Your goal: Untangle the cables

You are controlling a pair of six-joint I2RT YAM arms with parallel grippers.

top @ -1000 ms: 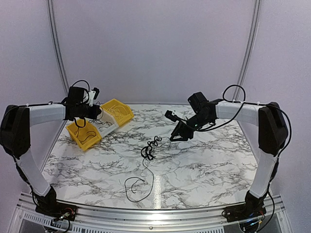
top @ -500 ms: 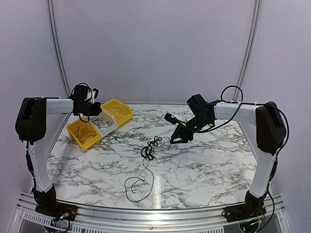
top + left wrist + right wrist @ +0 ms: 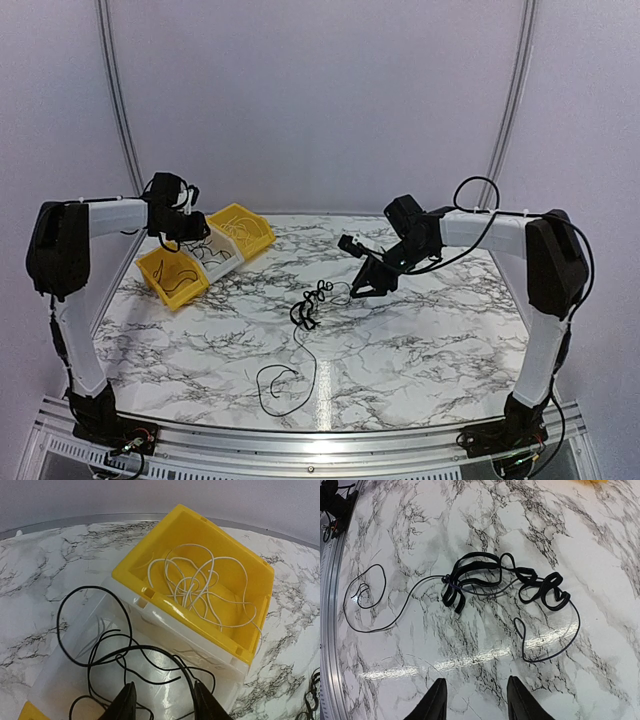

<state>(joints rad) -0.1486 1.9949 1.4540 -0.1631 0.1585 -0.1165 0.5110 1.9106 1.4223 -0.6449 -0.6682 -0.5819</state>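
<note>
The tangled cables (image 3: 310, 303) lie in the middle of the marble table as a black clump (image 3: 495, 577). One thin wire trails from it to a loose loop (image 3: 285, 385) near the front edge. My right gripper (image 3: 362, 285) hovers just right of the clump, open (image 3: 476, 690), with only bare marble between its fingers. My left gripper (image 3: 188, 232) hangs over the white bin (image 3: 150, 615), open (image 3: 162, 692). A separate black cable (image 3: 107, 650) lies coiled in that bin and runs close past the right finger.
Three bins stand in a row at the back left. A yellow bin (image 3: 243, 228) holds white cables (image 3: 200, 587). Beside it is the white bin (image 3: 222, 255), then a nearer yellow bin (image 3: 172, 277) with a black cable inside. Thick arm cables loop off both wrists.
The left gripper has gone from shut to open above the white bin, and the black cable now lies loose in it. The right arm has shifted slightly left, towards the clump.
</note>
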